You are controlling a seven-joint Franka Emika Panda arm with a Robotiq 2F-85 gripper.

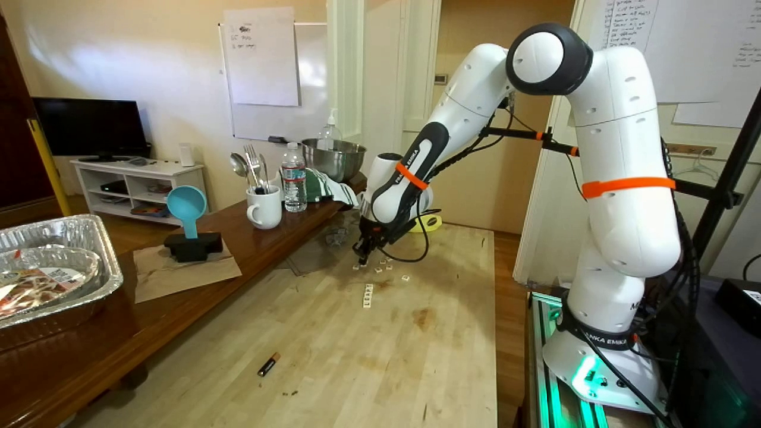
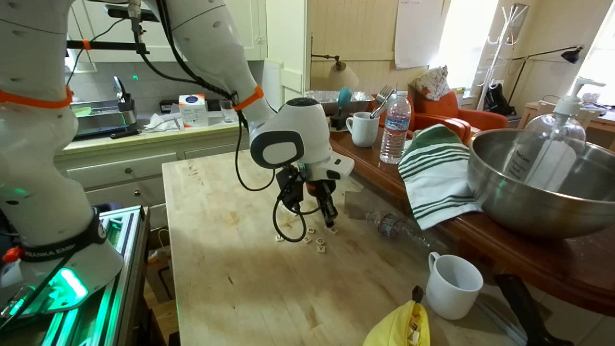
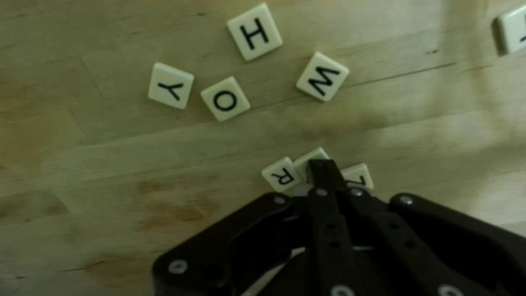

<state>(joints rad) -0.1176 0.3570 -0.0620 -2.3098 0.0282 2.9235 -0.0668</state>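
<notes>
The broad, pale wooden tabletop (image 2: 216, 278) is flat, so short slides along it look safer than lifts. Over it reaches the white, jointed robot arm (image 1: 464, 113); slow, level travel would suit it. The black two-finger gripper (image 3: 322, 164) has its fingers together, nothing visible between them, tips down close to the tabletop; they should make a narrow pusher. In an exterior view, the straight row of cream square letter tiles (image 1: 367, 295) lies at the gripper's six o'clock, best left undisturbed. In the wrist view, the cream square R tile (image 3: 282, 174) is just beside the tips, between eight and nine, and seems to touch a half-hidden cream tile (image 3: 310, 155) at ten; pushing one could shift both. A partly covered cream tile (image 3: 363, 172) near four leaves little sideways room.
</notes>
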